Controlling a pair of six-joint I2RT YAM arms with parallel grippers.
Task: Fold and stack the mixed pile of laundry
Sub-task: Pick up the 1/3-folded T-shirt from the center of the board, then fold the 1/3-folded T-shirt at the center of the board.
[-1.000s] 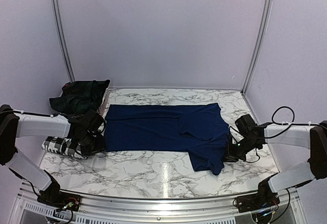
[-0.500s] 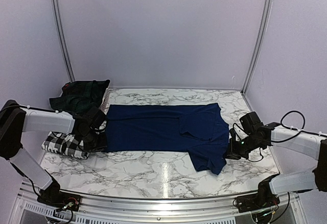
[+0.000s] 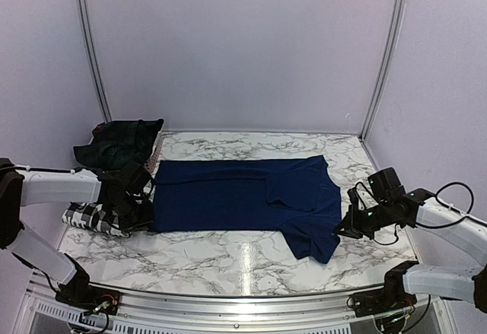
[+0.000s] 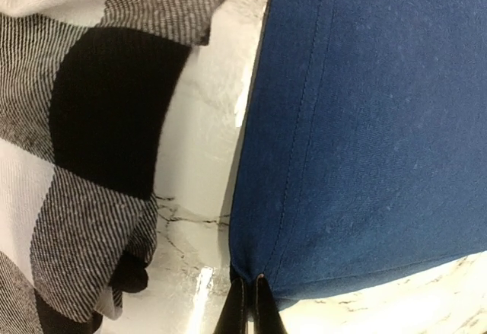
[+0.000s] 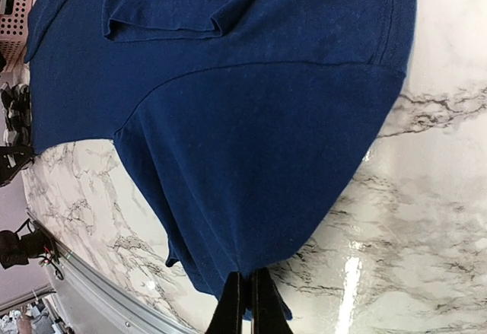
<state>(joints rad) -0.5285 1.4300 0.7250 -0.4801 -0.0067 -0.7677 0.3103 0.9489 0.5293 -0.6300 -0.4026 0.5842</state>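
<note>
Okay, left gripper and right gripper clamp the navy T-shirt at opposite ends; next I lift evenly, fold.

The light is bright and soft, and it comes from above. The white marble table top has a shiny strip of glare near its front edge in the top view. Both wrist views show white shine on the marble too. Shadows are pale and small. A thin dark one runs along the edge of the plain navy blue cloth T-shirt. The top view is sharp, and the plain back walls look a little purple. The grey metal pole on the left and the grey metal pole on the right look tilted there. The dark green-and-navy plaid cloth garment looks nearly black. In the left wrist view the threads of the black-and-white checked cloth shirt show clearly.
</note>
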